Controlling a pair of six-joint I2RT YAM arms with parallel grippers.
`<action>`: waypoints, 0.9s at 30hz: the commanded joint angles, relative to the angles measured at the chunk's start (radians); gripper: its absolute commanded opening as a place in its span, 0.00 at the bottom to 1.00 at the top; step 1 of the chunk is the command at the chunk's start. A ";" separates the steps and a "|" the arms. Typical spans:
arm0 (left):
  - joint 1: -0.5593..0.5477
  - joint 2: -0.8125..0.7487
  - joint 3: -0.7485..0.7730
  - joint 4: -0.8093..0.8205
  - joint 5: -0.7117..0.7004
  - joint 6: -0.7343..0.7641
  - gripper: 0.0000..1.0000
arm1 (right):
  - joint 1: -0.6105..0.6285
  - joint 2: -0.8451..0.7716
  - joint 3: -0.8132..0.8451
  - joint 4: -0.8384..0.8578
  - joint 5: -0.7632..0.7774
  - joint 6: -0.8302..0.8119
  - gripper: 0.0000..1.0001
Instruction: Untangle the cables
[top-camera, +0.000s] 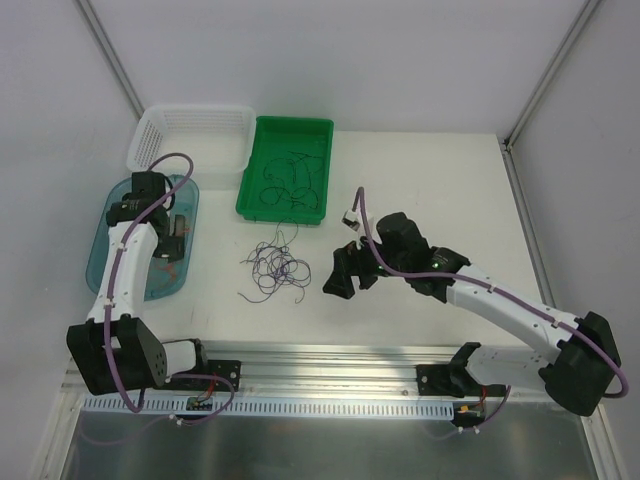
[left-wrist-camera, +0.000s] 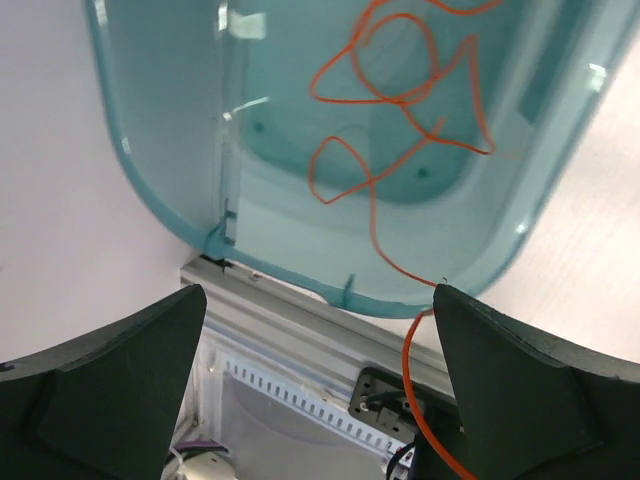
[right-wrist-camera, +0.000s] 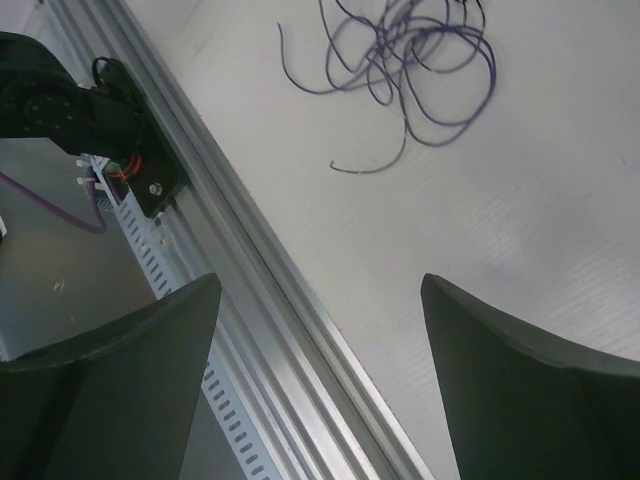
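A tangle of thin purple cables (top-camera: 275, 268) lies loose on the white table; it also shows at the top of the right wrist view (right-wrist-camera: 410, 60). My right gripper (top-camera: 350, 272) is open and empty just right of that tangle, and in its own view (right-wrist-camera: 320, 320) it hangs over the table's metal front rail. Red-orange cables (left-wrist-camera: 395, 100) curl inside the blue translucent tray (left-wrist-camera: 150, 180). One orange strand (left-wrist-camera: 408, 370) trails over the tray's rim and runs down beside a finger of my left gripper. My left gripper (left-wrist-camera: 320, 330) is open, above the tray (top-camera: 100, 255). Black cables (top-camera: 290, 182) lie in the green tray (top-camera: 295, 125).
A white slotted basket (top-camera: 190, 130) stands behind the blue tray, next to the green tray. The aluminium rail (top-camera: 320, 355) with the arm bases runs along the near edge. Frame posts rise at the back corners.
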 joint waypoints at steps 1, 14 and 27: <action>-0.084 -0.020 -0.009 -0.079 0.062 0.017 0.99 | 0.022 0.007 0.044 0.163 -0.107 -0.044 0.85; -0.212 -0.031 0.008 -0.183 0.193 0.005 0.99 | 0.137 0.513 0.463 0.520 -0.239 -0.182 0.84; -0.245 -0.183 0.020 -0.154 0.564 0.032 0.99 | 0.183 0.718 0.503 0.785 -0.254 -0.263 0.84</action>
